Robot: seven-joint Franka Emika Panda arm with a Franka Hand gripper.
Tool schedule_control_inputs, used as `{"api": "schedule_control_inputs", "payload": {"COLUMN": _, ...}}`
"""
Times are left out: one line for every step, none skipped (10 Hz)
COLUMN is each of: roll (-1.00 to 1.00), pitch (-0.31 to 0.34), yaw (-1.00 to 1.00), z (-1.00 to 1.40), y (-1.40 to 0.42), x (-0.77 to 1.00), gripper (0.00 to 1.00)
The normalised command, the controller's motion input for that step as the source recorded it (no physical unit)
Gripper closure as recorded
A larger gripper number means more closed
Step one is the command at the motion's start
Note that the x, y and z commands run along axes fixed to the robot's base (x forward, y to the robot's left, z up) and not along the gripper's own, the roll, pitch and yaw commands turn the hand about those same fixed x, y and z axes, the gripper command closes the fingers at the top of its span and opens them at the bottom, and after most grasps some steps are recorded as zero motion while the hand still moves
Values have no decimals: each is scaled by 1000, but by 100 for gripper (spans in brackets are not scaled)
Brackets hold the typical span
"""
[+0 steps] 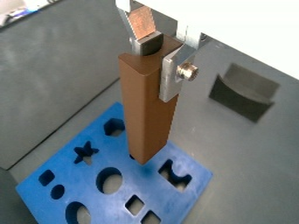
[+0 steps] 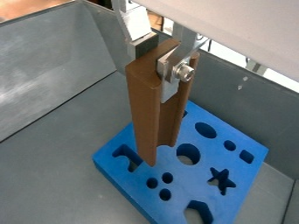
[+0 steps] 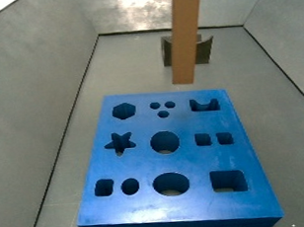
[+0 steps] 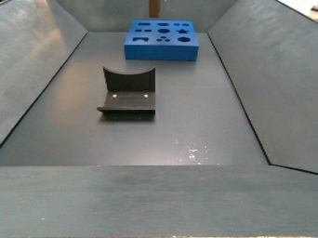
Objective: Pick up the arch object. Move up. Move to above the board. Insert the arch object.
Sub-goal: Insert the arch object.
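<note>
**Bar over the board, open floor beyond**

My gripper [image 2: 162, 70] hangs above the board [image 3: 145, 161], clamped on the orange-brown bar [image 1: 149, 105], which blocks the space beneath me. The fixture [image 4: 128, 93] stands mid-floor, well apart from the board. Bare grey floor [image 4: 187, 121] surrounds it. Sloping walls [image 4: 32, 65] hem both sides.

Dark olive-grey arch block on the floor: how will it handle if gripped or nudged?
The dark olive-grey arch block looks rigid; flat faces should grip well. Low and broad, so a nudge likely slides it, not tips. The gripper, above the bright-blue board, is shut on a tall orange-brown bar.
</note>
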Motion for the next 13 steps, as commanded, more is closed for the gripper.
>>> {"api": "schedule_control_inputs", "payload": {"roll": 0, "pitch": 0, "yaw": -489, "z": -186, "y": -29, "x": 634, "gripper": 100}}
{"api": "schedule_control_inputs", "payload": {"roll": 0, "pitch": 0, "yaw": -611, "z": -126, "y": 0, "x": 511, "gripper": 100}}
{"api": "schedule_control_inputs", "payload": {"roll": -1, "pitch": 0, "yaw": -760, "z": -57, "y": 0, "x": 346, "gripper": 100}}
{"api": "schedule_control_inputs", "payload": {"roll": -23, "pitch": 0, "yaw": -889, "z": -17, "y": 0, "x": 206, "gripper": 100}}
{"api": "schedule_control_inputs", "payload": {"roll": -39, "pitch": 0, "yaw": -991, "z": 0, "y": 0, "x": 83, "gripper": 100}}
{"api": "schedule_control_inputs", "payload": {"roll": -23, "pitch": 0, "yaw": -1000, "z": -29, "y": 0, "x": 49, "gripper": 100}}
{"api": "schedule_control_inputs", "payload": {"roll": 0, "pitch": 0, "yaw": -1000, "z": -43, "y": 0, "x": 0, "gripper": 100}}
{"api": "schedule_control_inputs", "payload": {"roll": 0, "pitch": -1, "yaw": -1000, "z": -54, "y": 0, "x": 0, "gripper": 100}}
{"api": "schedule_control_inputs", "payload": {"roll": 0, "pitch": -1, "yaw": -1000, "z": -54, "y": 0, "x": 0, "gripper": 100}}
{"api": "schedule_control_inputs", "payload": {"roll": 0, "pitch": -1, "yaw": -1000, "z": -54, "y": 0, "x": 0, "gripper": 100}}
{"api": "schedule_control_inputs", "payload": {"roll": 0, "pitch": -3, "yaw": -1000, "z": -54, "y": 0, "x": 0, "gripper": 100}}
{"api": "schedule_control_inputs", "payload": {"roll": 0, "pitch": -6, "yaw": -1000, "z": -51, "y": 0, "x": 0, "gripper": 100}}
{"api": "schedule_control_inputs", "payload": {"roll": 0, "pitch": -9, "yaw": -1000, "z": -49, "y": 0, "x": 0, "gripper": 100}}
